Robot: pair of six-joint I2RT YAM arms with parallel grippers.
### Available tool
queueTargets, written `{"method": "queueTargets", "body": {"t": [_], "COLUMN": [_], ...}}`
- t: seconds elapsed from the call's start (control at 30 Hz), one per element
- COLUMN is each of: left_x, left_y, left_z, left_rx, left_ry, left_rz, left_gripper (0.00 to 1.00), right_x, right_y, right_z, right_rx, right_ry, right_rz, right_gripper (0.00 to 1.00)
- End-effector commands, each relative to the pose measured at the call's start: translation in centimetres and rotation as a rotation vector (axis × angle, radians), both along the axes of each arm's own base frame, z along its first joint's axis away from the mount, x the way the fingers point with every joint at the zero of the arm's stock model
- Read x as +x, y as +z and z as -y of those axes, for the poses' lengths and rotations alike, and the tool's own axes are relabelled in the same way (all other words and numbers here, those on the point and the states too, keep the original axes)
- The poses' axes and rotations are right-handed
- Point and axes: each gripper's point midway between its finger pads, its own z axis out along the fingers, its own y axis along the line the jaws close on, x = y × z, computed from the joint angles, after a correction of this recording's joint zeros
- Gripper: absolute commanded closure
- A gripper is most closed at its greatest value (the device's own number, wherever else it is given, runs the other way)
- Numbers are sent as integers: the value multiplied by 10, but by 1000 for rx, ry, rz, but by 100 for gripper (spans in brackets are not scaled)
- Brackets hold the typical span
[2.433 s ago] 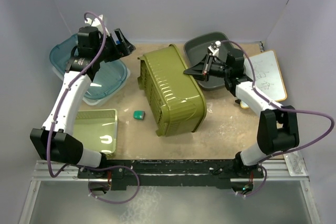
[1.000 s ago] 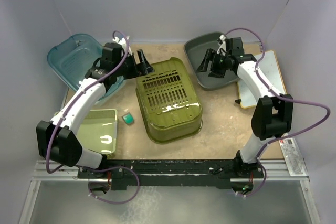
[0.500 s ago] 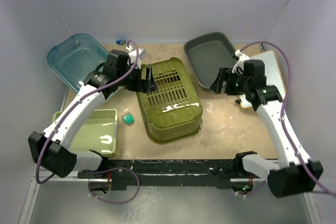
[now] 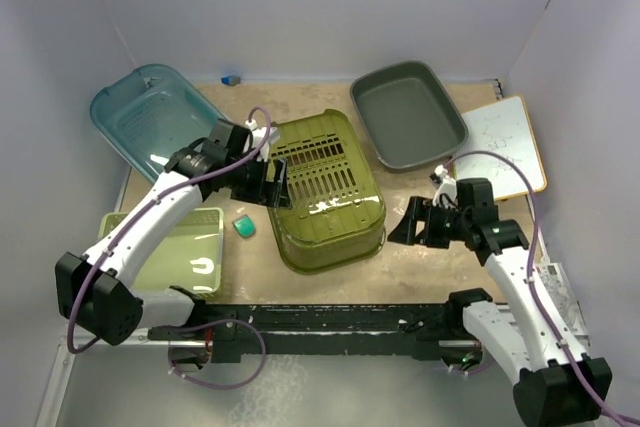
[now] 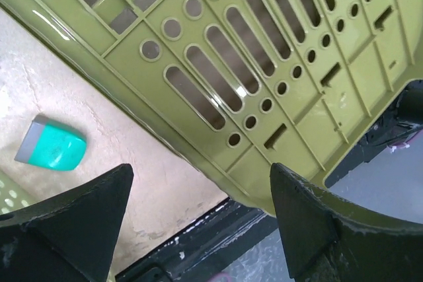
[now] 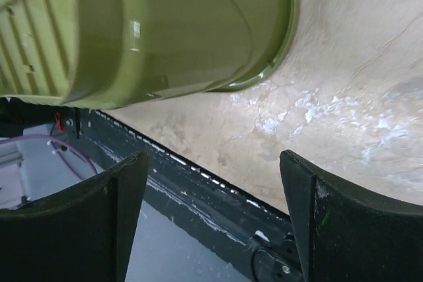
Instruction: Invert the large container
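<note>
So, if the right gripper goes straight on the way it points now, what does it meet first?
The right gripper would probably meet the green container first; depth is unclear, so perhaps the table.

one large olive container [image 4: 320, 192], bottom up. three other tubs around the container: one blue-green bin [image 4: 140, 122] to its left rear, one grey tray [image 4: 408, 115] to its right rear, one pale green tray [image 4: 180, 237] to its left front. one whiteboard [image 4: 505, 147] on its right. one teal block [image 4: 243, 225] just left of it. one small blue piece [image 4: 231, 78] behind it. two arms: left arm [image 4: 150, 215], right arm [image 4: 525, 282].
</note>
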Motion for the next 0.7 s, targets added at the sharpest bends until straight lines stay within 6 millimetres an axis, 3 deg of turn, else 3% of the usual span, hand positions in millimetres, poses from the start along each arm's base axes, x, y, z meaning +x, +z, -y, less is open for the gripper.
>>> {"method": "queueTargets", "body": {"t": [0.0, 0.23, 0.37, 0.47, 0.67], "left_x": [18, 75, 116, 144, 159], "left_y": [0, 6, 15, 37, 73], "left_z": [18, 47, 52, 49, 41], "left_rx": [-101, -246, -237, -195, -184], "left_ry": [55, 181, 254, 294, 333], "left_rz": [44, 125, 202, 280, 380], "left_gripper": [19, 19, 19, 19, 18], "right_x": [1, 43, 87, 119, 160], "right_y": [2, -2, -8, -3, -4], "right_z": [-25, -65, -69, -78, -101], "right_rx": [150, 177, 151, 153, 95], "right_ry": [41, -3, -102, -107, -23], "right_rz": [20, 134, 197, 263, 202], "right_gripper": [17, 17, 16, 16, 16]}}
